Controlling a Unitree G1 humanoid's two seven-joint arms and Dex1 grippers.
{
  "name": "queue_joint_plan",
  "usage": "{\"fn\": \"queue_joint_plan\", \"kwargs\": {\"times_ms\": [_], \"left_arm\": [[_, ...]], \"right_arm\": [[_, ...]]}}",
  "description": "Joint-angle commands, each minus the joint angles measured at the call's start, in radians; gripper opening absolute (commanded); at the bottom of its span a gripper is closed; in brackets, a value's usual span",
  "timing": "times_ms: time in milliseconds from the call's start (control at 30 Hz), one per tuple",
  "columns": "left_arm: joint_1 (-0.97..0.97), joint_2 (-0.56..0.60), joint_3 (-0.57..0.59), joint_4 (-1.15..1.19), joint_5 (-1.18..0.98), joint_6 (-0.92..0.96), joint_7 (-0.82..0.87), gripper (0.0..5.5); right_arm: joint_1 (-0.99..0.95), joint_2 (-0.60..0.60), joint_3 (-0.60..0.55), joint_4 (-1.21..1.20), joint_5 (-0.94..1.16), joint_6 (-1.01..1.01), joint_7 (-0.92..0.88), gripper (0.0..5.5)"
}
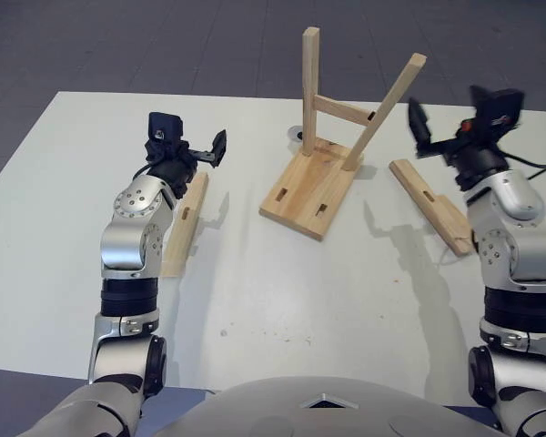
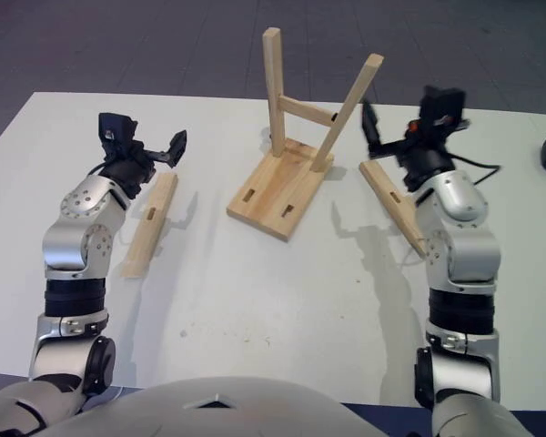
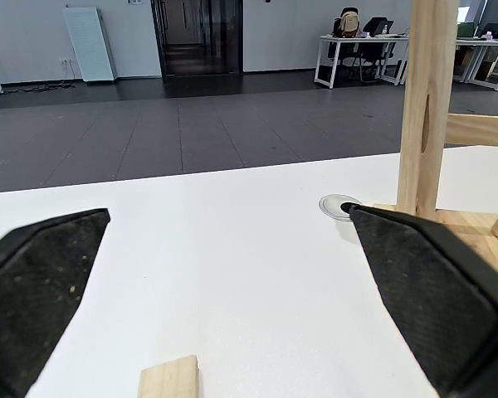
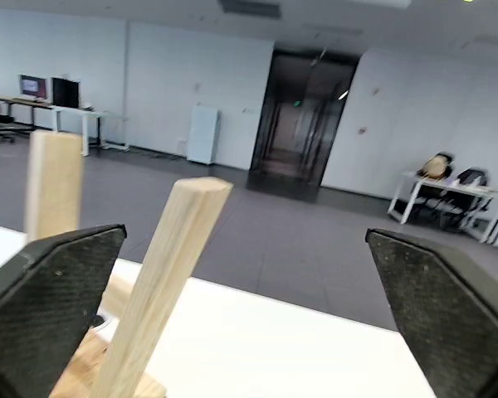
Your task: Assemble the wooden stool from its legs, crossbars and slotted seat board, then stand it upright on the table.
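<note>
Spread wide and empty, left gripper point(image 3: 228, 211) and right gripper point(image 4: 246, 232) are held either side of the seat board point(image 1: 305, 191), with upright legs point(image 1: 311, 73) and crossbar point(image 1: 344, 111) fitted. Beneath them, left loose leg point(image 1: 184, 223) and right loose leg point(image 1: 428, 200) are each partly hidden.

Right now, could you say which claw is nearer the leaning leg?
Right. The right claw is beside the leaning leg; the left claw hovers left of the seat board.

silver-grey arms point(image 1: 132, 232), black joint bands point(image 1: 127, 296), black left hand point(image 1: 189, 151), black right hand point(image 1: 450, 137), cable point(image 1: 530, 164) at right wrist
</note>
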Motion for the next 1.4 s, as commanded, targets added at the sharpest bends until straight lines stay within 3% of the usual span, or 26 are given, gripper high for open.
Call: {"fn": "queue_joint_plan", "kwargs": {"times_ms": [33, 300, 667, 1133, 1400], "left_arm": [[0.016, -0.003, -0.043, -0.015, 0.03, 0.016, -0.007, 5.4], [0.02, 0.072, -0.254, 0.034, 0.204, -0.001, -0.097, 5.4], [0.077, 0.063, -0.3, 0.047, 0.26, -0.035, -0.144, 5.4], [0.069, 0.025, -0.433, 0.122, 0.336, -0.029, -0.222, 5.4], [0.112, 0.065, -0.421, 0.01, 0.335, -0.022, -0.253, 5.4]], "right_arm": [[0.055, 0.061, 0.072, -0.049, -0.033, 0.028, 0.014, 5.39], [0.234, 0.148, 0.226, -0.125, -0.173, 0.194, -0.064, 5.39], [0.28, 0.252, 0.221, -0.087, -0.303, 0.373, -0.195, 5.39], [0.227, 0.334, 0.224, -0.043, -0.267, 0.435, -0.115, 5.39], [0.268, 0.306, 0.318, -0.113, -0.252, 0.475, -0.01, 5.39]]}}
